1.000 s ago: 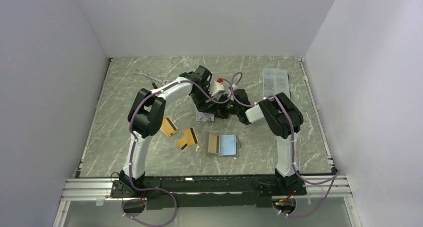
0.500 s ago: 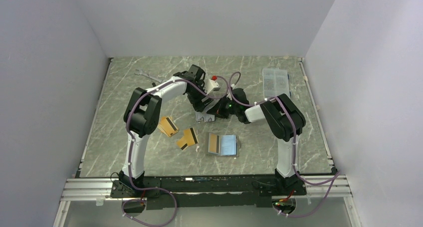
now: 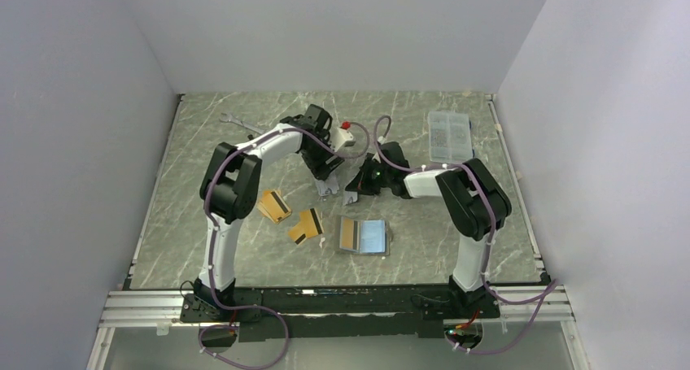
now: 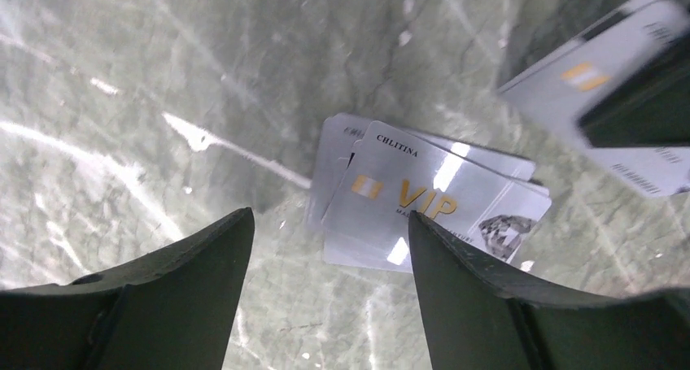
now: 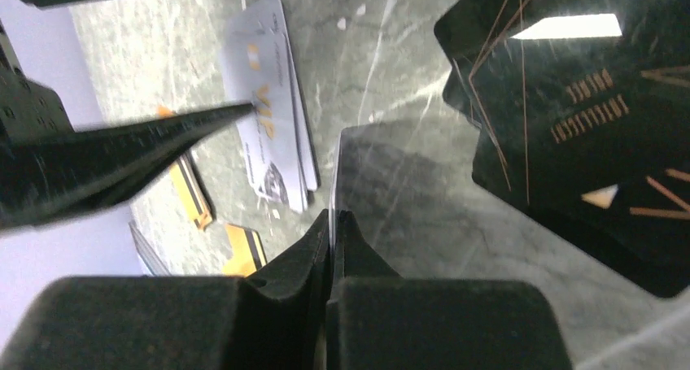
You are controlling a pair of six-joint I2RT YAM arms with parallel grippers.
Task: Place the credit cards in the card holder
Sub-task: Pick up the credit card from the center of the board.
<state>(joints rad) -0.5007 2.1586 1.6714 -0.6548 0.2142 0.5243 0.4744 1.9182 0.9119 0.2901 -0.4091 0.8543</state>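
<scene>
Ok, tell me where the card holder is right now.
Top view: the card holder lies open at the front centre of the table, just right of the gold cards.

Silver cards [image 4: 431,199] stacked askew, one raised aslant, gold cards [image 3: 306,225] flat, card holder [image 3: 364,236] lying open

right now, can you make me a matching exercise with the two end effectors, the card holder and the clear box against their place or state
1 left end effector
2 right end effector
3 card holder
4 clear box

a lying open, near side of the table
b shut on a silver card
c far right of the table
d open above the stack of silver cards

Pairs: 1-d, 2-b, 3-a, 4-c
</scene>
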